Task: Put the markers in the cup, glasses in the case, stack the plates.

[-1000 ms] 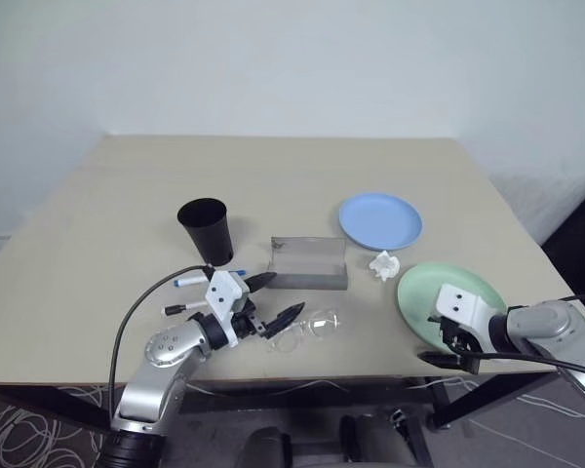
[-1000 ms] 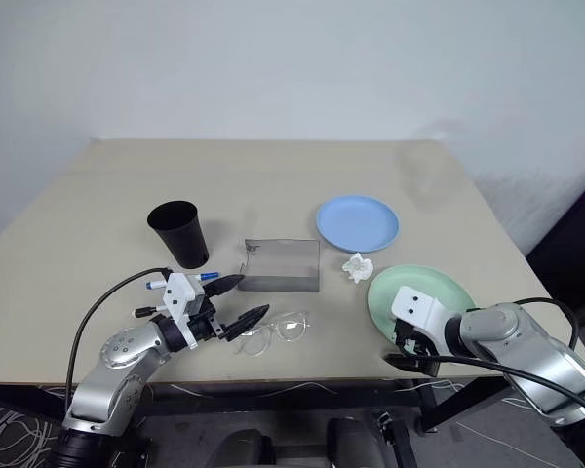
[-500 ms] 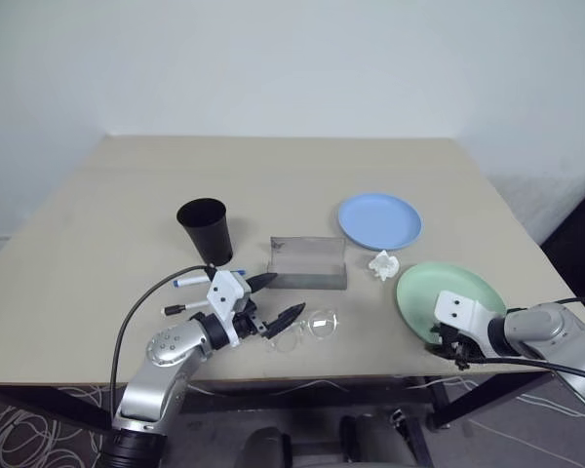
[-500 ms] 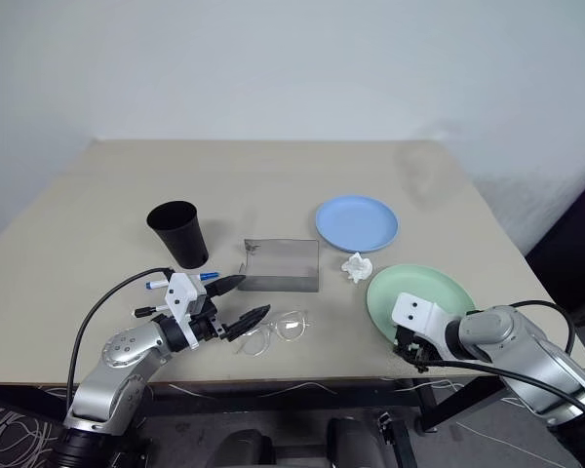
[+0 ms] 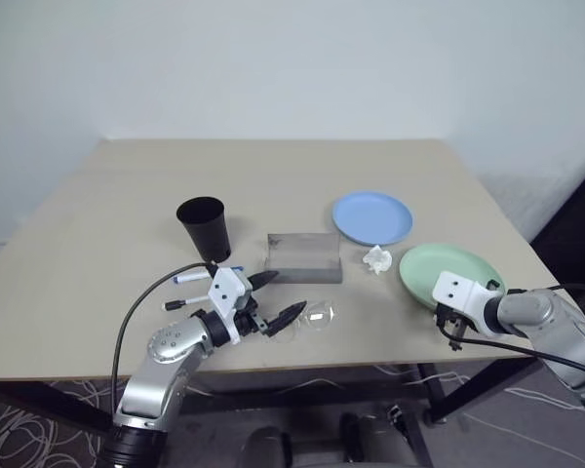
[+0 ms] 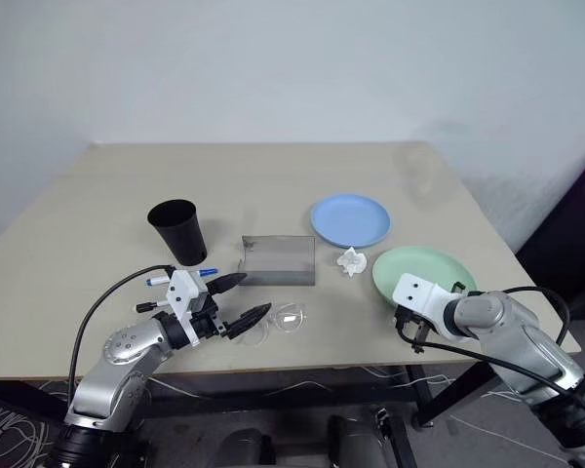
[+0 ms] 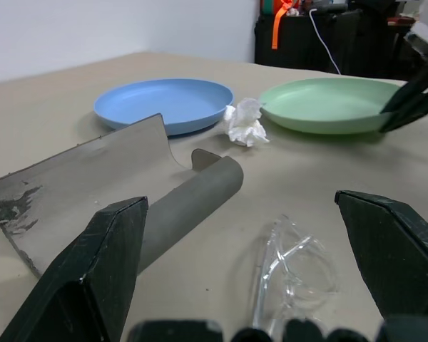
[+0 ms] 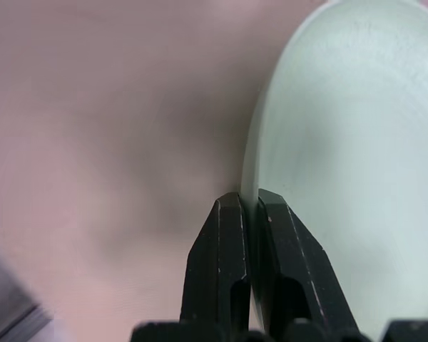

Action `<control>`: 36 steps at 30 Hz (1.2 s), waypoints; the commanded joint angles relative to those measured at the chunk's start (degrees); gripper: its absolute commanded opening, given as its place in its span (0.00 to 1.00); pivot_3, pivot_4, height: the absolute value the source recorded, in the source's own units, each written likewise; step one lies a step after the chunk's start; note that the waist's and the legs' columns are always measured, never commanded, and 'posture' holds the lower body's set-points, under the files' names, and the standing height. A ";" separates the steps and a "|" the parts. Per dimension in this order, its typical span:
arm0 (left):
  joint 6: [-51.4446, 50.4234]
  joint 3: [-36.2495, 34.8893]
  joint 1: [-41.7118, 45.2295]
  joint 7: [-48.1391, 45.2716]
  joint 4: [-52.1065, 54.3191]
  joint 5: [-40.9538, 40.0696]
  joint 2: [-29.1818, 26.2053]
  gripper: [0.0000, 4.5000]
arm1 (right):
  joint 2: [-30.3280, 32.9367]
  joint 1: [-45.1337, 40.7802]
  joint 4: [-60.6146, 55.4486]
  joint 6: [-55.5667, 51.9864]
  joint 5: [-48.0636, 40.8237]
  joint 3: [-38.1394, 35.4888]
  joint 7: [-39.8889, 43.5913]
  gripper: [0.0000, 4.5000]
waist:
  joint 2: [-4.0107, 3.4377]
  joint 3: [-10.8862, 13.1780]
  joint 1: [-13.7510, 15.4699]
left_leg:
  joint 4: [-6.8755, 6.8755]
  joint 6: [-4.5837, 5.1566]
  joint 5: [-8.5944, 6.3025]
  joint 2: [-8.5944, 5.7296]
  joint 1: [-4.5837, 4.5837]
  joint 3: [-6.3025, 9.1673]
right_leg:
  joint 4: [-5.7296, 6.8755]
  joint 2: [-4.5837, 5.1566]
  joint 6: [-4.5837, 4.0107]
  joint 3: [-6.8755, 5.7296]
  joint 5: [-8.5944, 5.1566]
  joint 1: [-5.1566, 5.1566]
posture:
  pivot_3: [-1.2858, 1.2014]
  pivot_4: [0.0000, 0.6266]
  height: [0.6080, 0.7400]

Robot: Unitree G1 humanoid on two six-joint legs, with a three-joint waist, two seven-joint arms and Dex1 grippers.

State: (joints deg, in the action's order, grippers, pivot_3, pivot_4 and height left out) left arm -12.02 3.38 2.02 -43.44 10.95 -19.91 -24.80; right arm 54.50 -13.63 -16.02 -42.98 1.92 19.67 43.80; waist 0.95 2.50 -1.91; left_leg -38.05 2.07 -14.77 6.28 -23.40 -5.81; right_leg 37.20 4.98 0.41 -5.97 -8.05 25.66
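Right gripper (image 8: 246,206) has its jaws pinched shut on the near rim of the mint green plate (image 5: 458,268), lower right of the head view.

Risk: it's a thin edge grip on a shallow plate. On lift the plate could pivot or slip out, or drag into the white crumpled lump (image 5: 376,258) lying between it and the light blue plate (image 5: 372,216).

Left gripper (image 5: 269,297) hangs with jaws wide, holding nothing, just over the clear-framed glasses (image 5: 307,319) at lower centre. The frame is thin, near-colourless and easy to miss or snag.

Grey case (image 5: 304,257) sits open behind the glasses. Black cup (image 5: 205,226) stands upright left of centre, with one blue-capped and one black-capped marker flat on the table (image 5: 273,166) beside it.
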 commanded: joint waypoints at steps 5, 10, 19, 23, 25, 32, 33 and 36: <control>0.46 -0.17 0.71 0.18 1.41 0.23 0.19 1.00 | -3.92 -8.31 9.91 3.93 5.61 -1.70 -4.96 0.00 | -0.63 0.58 1.90 | -0.09 -0.64 0.18 -2.75 0.87 1.15 | 0.42 0.00 -1.54 1.15 -4.03 -0.74 | 0.52 0.00 1.00; 0.48 -0.15 0.88 0.16 1.30 0.27 0.20 1.00 | -6.87 -13.64 17.59 9.07 7.72 -2.81 -7.99 0.00 | -1.06 0.85 1.71 | -1.11 -0.77 0.30 -2.89 0.75 3.20 | 0.00 -0.04 -1.50 -0.44 -4.01 -1.29 | 0.52 0.00 1.00; 0.69 -0.59 2.03 -0.20 -0.10 0.25 -0.17 1.00 | -13.50 -25.34 30.16 26.42 8.99 -1.26 -7.52 0.00 | -1.06 0.95 1.79 | -1.06 -0.18 0.54 -3.67 0.74 3.11 | -0.48 -0.15 -1.26 0.47 -3.22 -1.12 | 0.52 0.00 1.00; 1.06 -0.94 3.16 -0.45 -1.31 0.32 -0.44 1.00 | -17.53 -30.54 39.22 35.14 10.41 0.91 -5.79 0.00 | -1.05 0.96 1.83 | -0.66 -0.04 0.56 -3.79 0.70 3.10 | -0.60 -0.21 -1.11 0.52 -3.16 -1.02 | 0.52 0.00 1.00; 1.20 -1.14 3.49 -0.52 -1.58 0.31 -0.58 1.00 | -19.90 -33.52 45.30 39.03 11.07 1.76 -5.08 0.00 | -1.04 0.96 1.81 | -0.56 -0.03 0.57 -3.81 0.66 3.05 | -0.66 -0.24 -1.08 0.56 -3.16 -0.97 | 0.52 0.00 1.00; 1.59 -1.35 2.84 -0.21 -1.12 0.38 -0.77 1.00 | -25.93 -41.41 64.83 50.97 12.52 2.34 -4.33 0.06 | -1.05 0.98 1.73 | -0.60 0.00 0.57 -3.81 0.73 2.84 | -0.62 -0.24 -1.11 0.66 -3.14 -0.99 | 0.52 0.00 1.00; 1.60 -1.35 2.77 -0.13 -1.04 0.40 -0.77 1.00 | -26.66 -42.40 67.12 52.18 12.50 2.09 -4.39 0.12 | -1.06 0.98 1.71 | -0.60 0.01 0.58 -3.80 0.75 2.84 | -0.61 -0.24 -1.12 0.66 -3.13 -0.99 | 0.52 0.00 1.00; 1.52 -1.51 2.36 0.22 -0.45 0.40 -0.85 1.00 | -28.27 -44.74 72.30 55.52 12.58 1.46 -4.86 0.30 | -1.09 0.99 1.70 | -0.60 0.03 0.60 -3.78 0.78 2.85 | -0.54 -0.25 -1.15 0.66 -3.12 -0.99 | 0.52 0.00 1.00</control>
State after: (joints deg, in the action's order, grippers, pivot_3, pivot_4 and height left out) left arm -11.53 3.05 4.27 -43.48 8.40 -19.64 -25.33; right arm 26.25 -55.95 55.28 10.00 14.40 22.95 39.45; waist -0.14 3.50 -0.21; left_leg -38.64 2.10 -14.17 2.52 -22.61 -2.97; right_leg 36.67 4.72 -0.74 -5.31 -11.16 24.67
